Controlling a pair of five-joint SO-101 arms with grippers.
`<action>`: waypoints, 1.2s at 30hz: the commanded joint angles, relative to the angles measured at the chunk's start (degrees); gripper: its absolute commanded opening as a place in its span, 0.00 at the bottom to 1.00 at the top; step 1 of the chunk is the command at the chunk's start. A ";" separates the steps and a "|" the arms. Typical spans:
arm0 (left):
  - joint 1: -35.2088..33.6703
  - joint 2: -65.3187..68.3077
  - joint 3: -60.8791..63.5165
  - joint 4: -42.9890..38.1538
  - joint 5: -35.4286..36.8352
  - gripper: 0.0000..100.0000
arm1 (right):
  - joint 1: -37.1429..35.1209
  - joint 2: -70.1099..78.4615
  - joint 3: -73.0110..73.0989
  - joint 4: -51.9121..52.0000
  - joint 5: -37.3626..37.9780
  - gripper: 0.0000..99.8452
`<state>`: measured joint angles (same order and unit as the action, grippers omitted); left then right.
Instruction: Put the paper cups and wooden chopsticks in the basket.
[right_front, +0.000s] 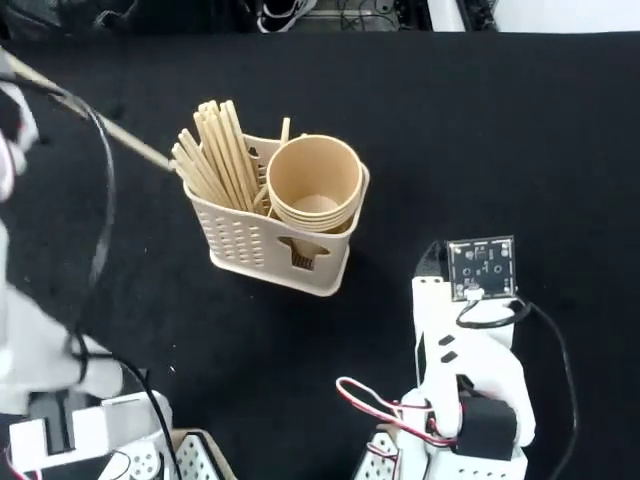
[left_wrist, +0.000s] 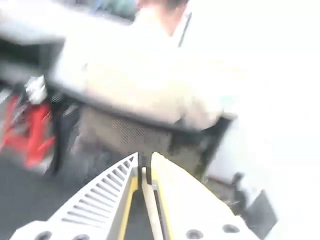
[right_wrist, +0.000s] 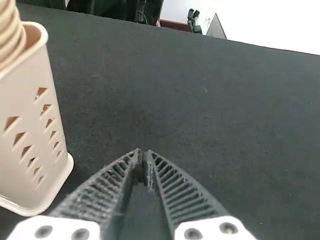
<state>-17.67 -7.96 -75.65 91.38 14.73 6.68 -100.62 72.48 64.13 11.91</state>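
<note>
- Left gripper (left_wrist: 145, 159) clamped on one chopstick (right_front: 110, 125).
- Its long axis is diagonal, from far left to near right, with the tip at the basket's (right_front: 255, 250) left rim.
- Right gripper (right_wrist: 142, 155) shut on nothing, low over the table just right of the basket.
- Cups (right_front: 315, 180) nested in the basket's right side; bundle (right_front: 215, 150) of sticks in its left side, leaning far-left.
- Judgement: nearly done; the held stick looks like the last one left to go in.

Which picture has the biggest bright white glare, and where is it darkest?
Left wrist view: a washed-out white patch behind the left gripper, shut on a chopstick. High view: the black table is darkest, the basket pale. Right wrist view: even light, no glare on the right gripper.
</note>
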 joint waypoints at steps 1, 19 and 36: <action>8.40 -1.23 -6.90 -0.79 -1.32 0.03 | 0.53 -0.48 -0.13 -0.35 0.00 0.01; 15.69 5.36 6.99 -0.09 -1.05 0.03 | 0.53 -0.48 -0.13 -0.35 -0.26 0.01; 16.13 12.40 7.52 -3.08 -1.49 0.04 | 0.53 -6.81 2.15 0.09 0.09 0.01</action>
<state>-2.11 4.26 -67.74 89.45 13.85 6.59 -103.43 74.33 64.13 11.91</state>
